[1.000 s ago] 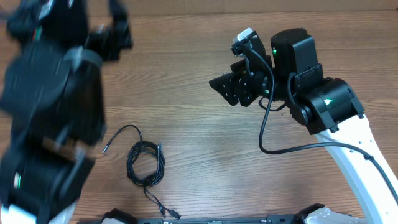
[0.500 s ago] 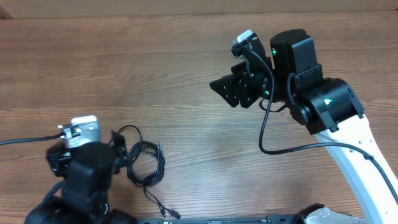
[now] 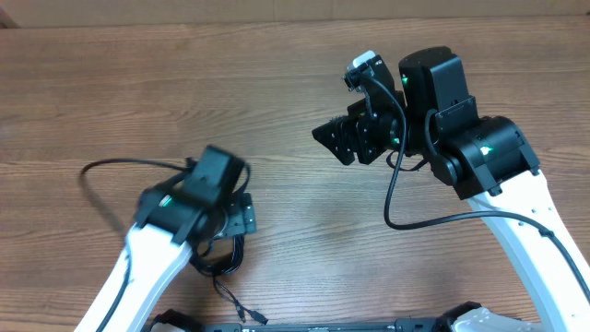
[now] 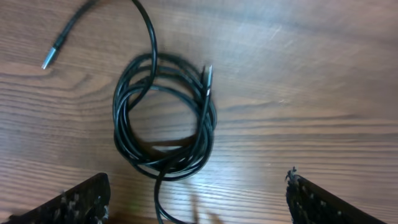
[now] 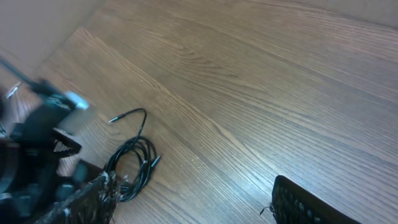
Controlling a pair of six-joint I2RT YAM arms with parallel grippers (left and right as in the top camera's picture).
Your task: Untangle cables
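The cables (image 4: 163,118) lie on the wooden table as one tangled coil of thin black loops. One silver plug end (image 4: 50,59) trails off at the upper left, and another plug (image 4: 207,74) rests on the coil. My left gripper (image 4: 196,202) hovers open just short of the coil, with nothing between its fingers (image 4: 71,200). From overhead, the left gripper (image 3: 240,218) covers most of the cables (image 3: 226,267). My right gripper (image 3: 339,138) hangs open and empty far off at the upper right. Its wrist view shows the cables (image 5: 134,167) at a distance.
A thin tail with small plugs (image 3: 245,311) runs from the coil toward the table's front edge. Thick black arm cables (image 3: 392,198) hang beside the right arm. The left arm (image 5: 34,152) fills the left edge of the right wrist view.
My left arm has swung in from the left and now sits over the coil, its jaws slightly narrower. The right arm has barely moved, its jaws a little wider.
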